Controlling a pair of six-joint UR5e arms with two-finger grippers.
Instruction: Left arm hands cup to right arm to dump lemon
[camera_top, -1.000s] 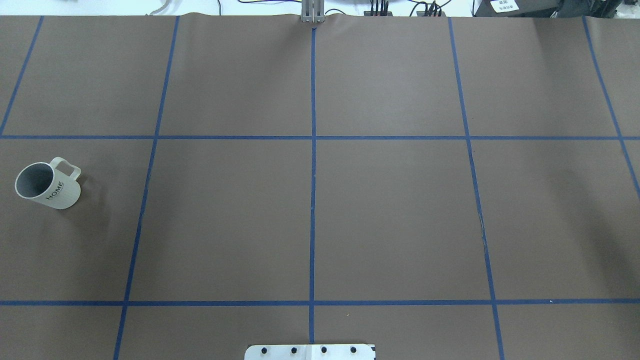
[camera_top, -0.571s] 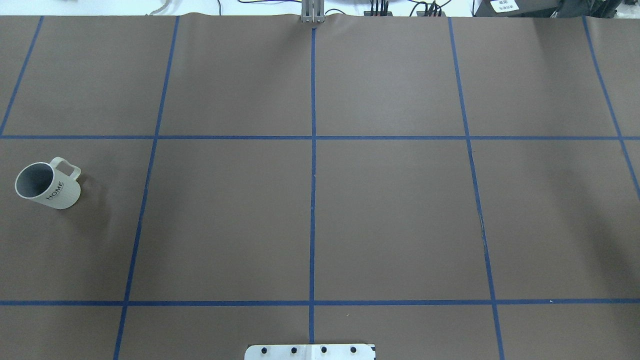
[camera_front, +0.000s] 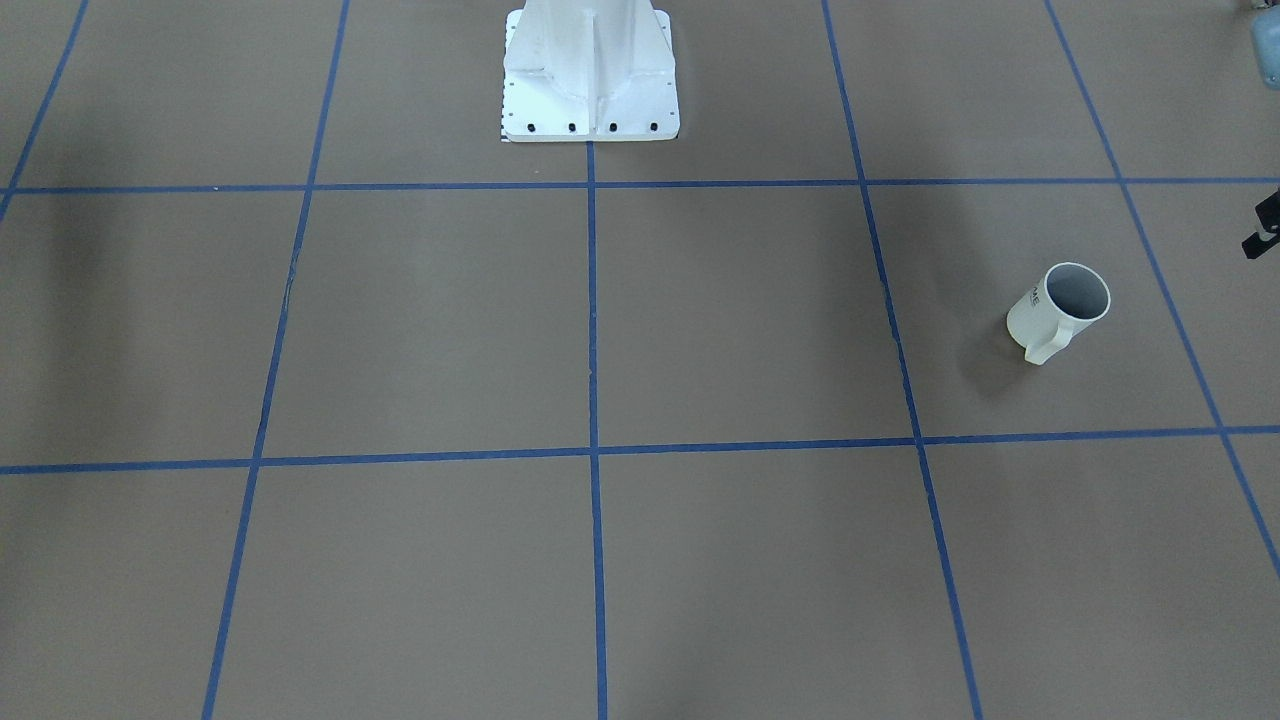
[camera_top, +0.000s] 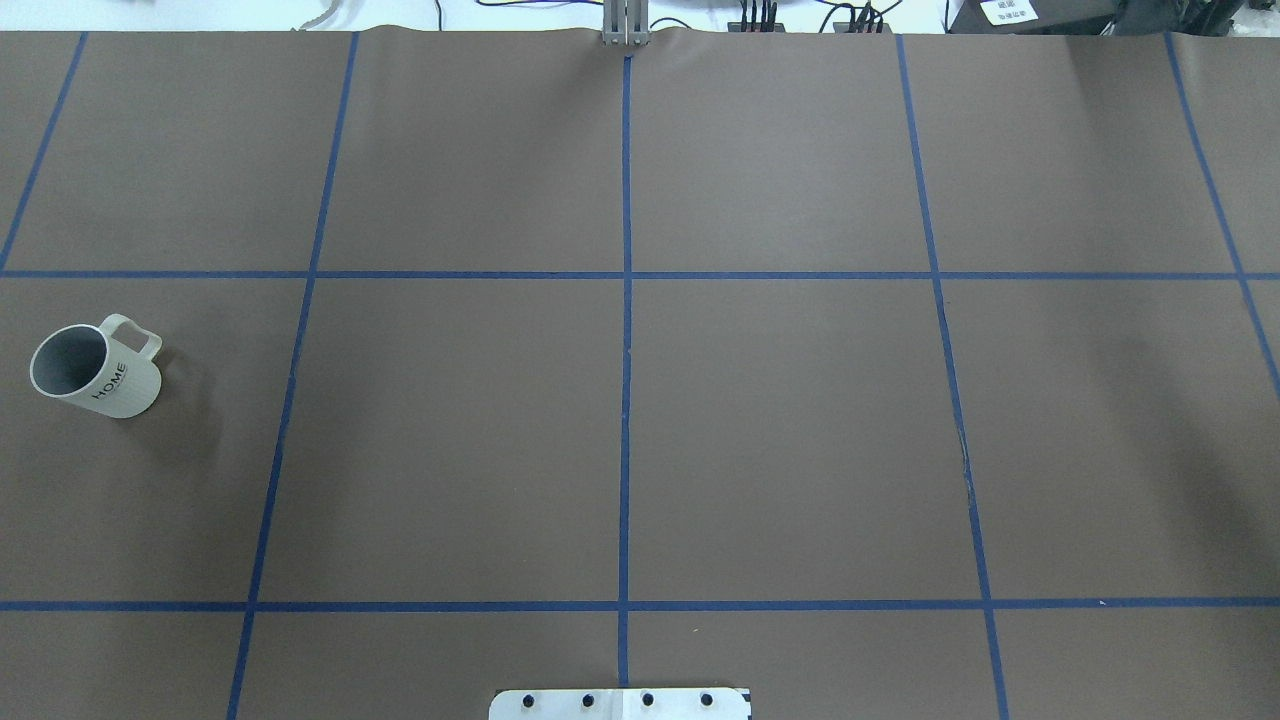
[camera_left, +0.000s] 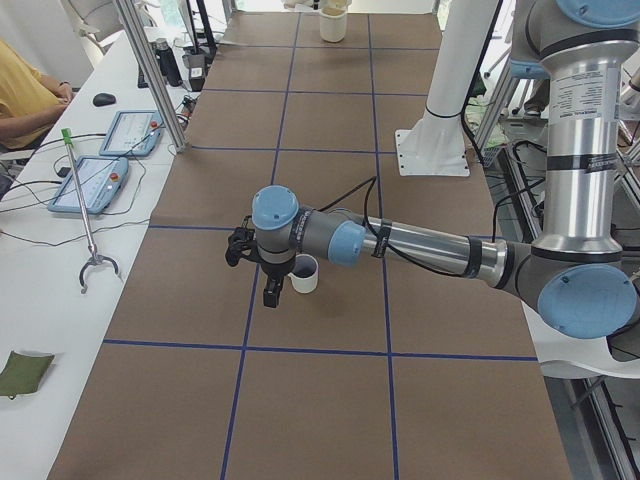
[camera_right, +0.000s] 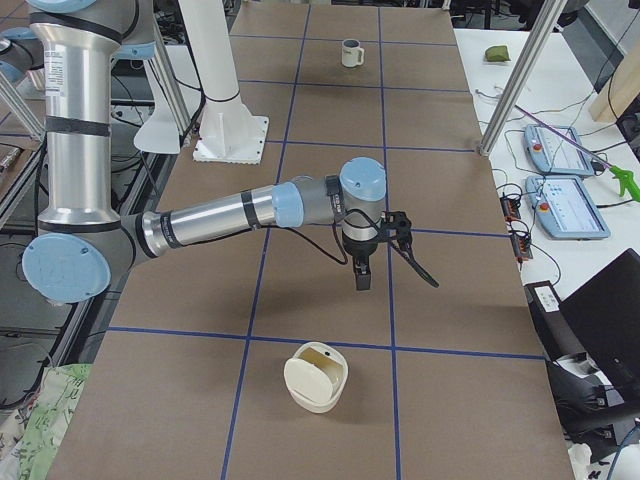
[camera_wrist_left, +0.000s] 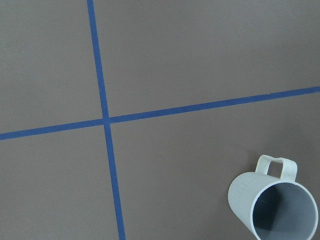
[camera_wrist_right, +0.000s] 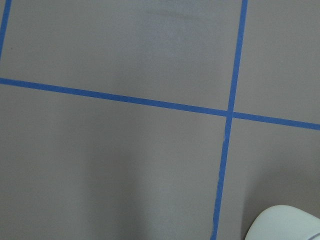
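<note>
The cream-white cup (camera_top: 95, 370) with dark lettering stands upright near the table's left edge, handle toward the far side. It also shows as cup (camera_front: 1065, 310), cup (camera_left: 305, 272) and, far off, cup (camera_right: 351, 52). The left wrist view looks down into the cup (camera_wrist_left: 272, 205), whose inside reads plain grey. No lemon shows in any view. My left gripper (camera_left: 271, 293) hangs just beside the cup, apart from it; I cannot tell whether it is open or shut. My right gripper (camera_right: 362, 278) hovers over bare table, and I cannot tell its state either.
A cream container (camera_right: 315, 378) sits on the table near my right gripper, its edge in the right wrist view as a white rim (camera_wrist_right: 285, 225). The white pedestal base (camera_front: 590, 70) stands at the robot's side. A person (camera_left: 25, 95) and control tablets (camera_left: 100, 175) are beside the table.
</note>
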